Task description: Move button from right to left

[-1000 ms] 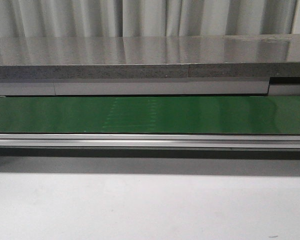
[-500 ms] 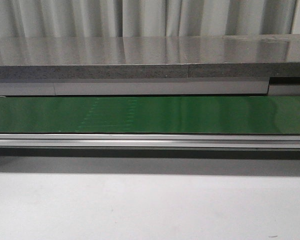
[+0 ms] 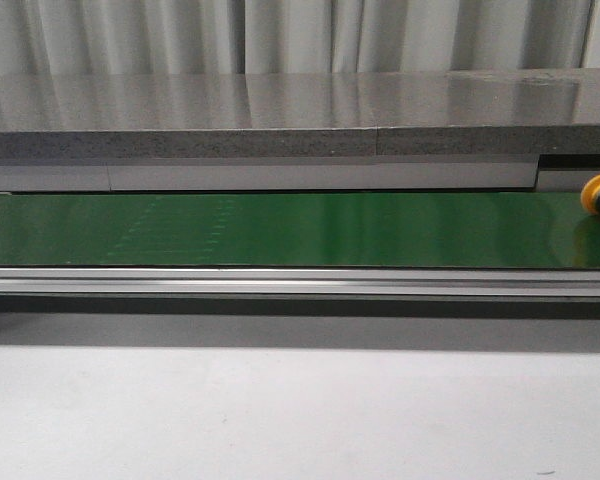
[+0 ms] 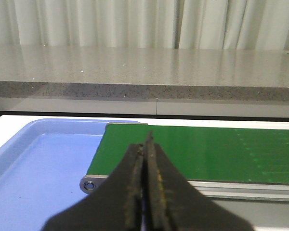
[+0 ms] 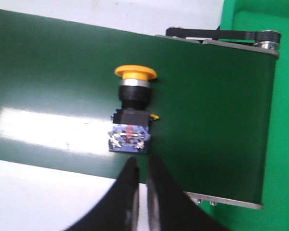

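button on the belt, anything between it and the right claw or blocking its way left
Nothing visible. The button lies on its side on the green belt, right claw just short of its body with bare belt between. In the front view the belt is bare leftward; the left wrist view shows the blue tray at its left end.
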You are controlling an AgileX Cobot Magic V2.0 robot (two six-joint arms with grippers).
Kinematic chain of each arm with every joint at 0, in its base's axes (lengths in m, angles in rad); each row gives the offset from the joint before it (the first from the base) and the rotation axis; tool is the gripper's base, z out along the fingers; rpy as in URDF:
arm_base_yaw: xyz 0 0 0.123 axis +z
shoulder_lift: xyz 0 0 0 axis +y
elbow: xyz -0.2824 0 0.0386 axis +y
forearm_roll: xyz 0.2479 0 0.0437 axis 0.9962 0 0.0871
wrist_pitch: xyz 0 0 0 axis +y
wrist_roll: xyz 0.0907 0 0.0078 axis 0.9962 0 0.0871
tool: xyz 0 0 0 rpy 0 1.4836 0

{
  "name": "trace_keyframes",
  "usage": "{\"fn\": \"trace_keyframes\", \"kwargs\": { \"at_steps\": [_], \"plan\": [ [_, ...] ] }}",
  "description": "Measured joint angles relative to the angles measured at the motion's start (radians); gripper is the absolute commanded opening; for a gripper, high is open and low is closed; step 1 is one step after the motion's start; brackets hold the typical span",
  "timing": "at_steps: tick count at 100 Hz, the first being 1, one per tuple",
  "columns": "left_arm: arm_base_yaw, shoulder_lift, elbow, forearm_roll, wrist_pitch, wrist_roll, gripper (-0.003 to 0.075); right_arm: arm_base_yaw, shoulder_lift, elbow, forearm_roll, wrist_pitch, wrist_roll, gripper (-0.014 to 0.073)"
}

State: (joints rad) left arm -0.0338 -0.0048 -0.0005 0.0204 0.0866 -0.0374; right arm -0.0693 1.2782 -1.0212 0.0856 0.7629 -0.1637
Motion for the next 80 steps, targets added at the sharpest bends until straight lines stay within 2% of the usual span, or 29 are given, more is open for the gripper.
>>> {"fn": "trace_keyframes", "kwargs": {
  "at_steps": [50,80],
  "plan": [
    [0.0,0.0,0.0,0.0,0.0,0.0,-0.002,0.0,-0.401,0.35,-0.069,-0.215,0.05,-0.0067],
    [0.0,0.0,0.0,0.0,0.0,0.0,-0.002,0.0,-0.63,0.495,0.005,-0.253,0.052,-0.0067]
  ]
}}
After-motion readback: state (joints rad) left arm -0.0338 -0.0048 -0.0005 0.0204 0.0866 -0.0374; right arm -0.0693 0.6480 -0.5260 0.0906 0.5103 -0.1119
